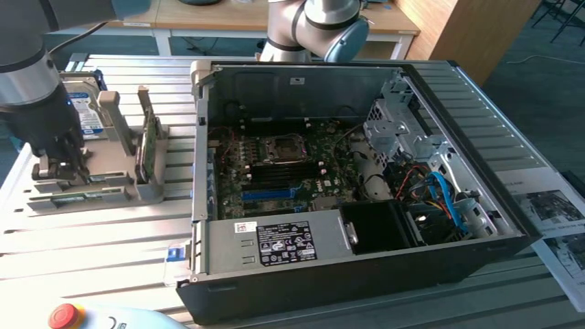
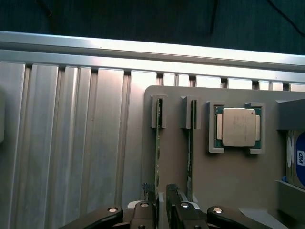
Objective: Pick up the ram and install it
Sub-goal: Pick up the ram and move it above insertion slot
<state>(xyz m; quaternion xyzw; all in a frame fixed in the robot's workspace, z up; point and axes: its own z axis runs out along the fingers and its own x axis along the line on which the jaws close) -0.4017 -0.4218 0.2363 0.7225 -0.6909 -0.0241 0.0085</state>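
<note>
Two ram sticks stand on edge in slots of a grey holder [image 2: 228, 181]. The nearer ram [image 2: 158, 143] runs straight in between my gripper's [image 2: 161, 196] two fingers, which stand open on either side of it. The ram sits in its slot. The second ram stick [image 2: 190, 143] lies parallel, just beside the fingers. In the exterior view my gripper [image 1: 62, 171] is lowered onto the front left part of the holder [image 1: 137, 195], left of the open computer case [image 1: 366, 171].
A processor chip [image 2: 237, 126] and a blue-labelled hard drive [image 2: 298, 160] sit in the same holder. A larger green card [image 1: 146, 147] stands on edge. The motherboard [image 1: 283, 171] lies inside the case. A red stop button [image 1: 64, 315] sits at the front edge.
</note>
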